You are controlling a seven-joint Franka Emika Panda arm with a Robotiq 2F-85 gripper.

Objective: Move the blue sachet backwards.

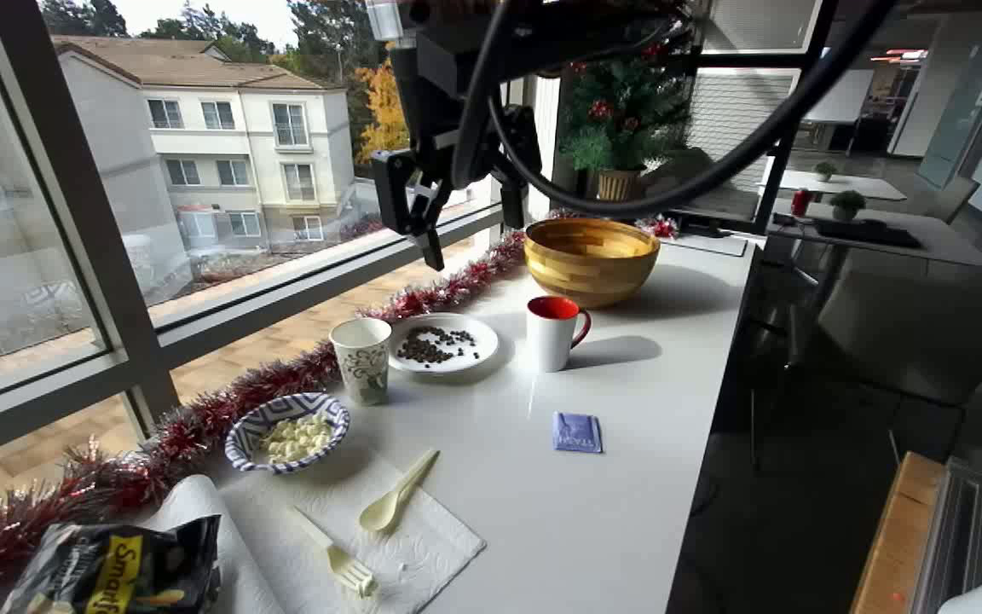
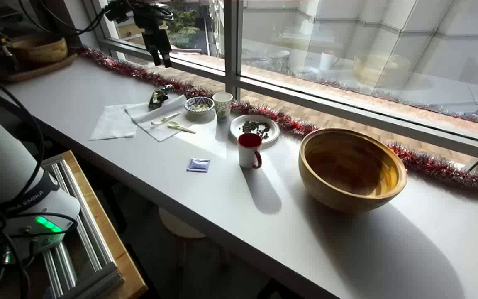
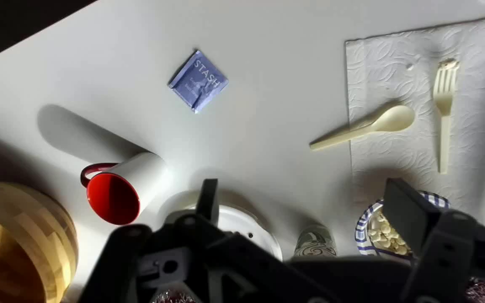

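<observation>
On the tabletop point(image 1: 602, 529), near the red-lined mug point(image 1: 547, 343), we see the blue sachet point(image 1: 577, 432) lying flat. We judge it light, limp and slick, best pinched across two opposite edges. It looks squarish and creased, with pale lettering. Our pincer point(image 3: 305, 201) hangs well apart from it, spread wide, holding nothing.

The Franka Emika Panda's shell point(image 2: 10, 141) is smooth and white, crossed by a dark band point(image 2: 48, 189) whose pale lettering point(image 2: 31, 199) ends in "EMIKA"; below it glows a green light point(image 2: 48, 224). Thin black cables point(image 2: 42, 143) loop across it. The Robotiq gripper point(image 3: 307, 206) is angular and black, with blocky fingertip pads point(image 3: 409, 214), round fastener heads point(image 3: 133, 232) and a pale grey plate point(image 3: 162, 257) pierced by a round hole point(image 3: 170, 266). A thicker black cable point(image 1: 670, 203) forms a long curve.
</observation>
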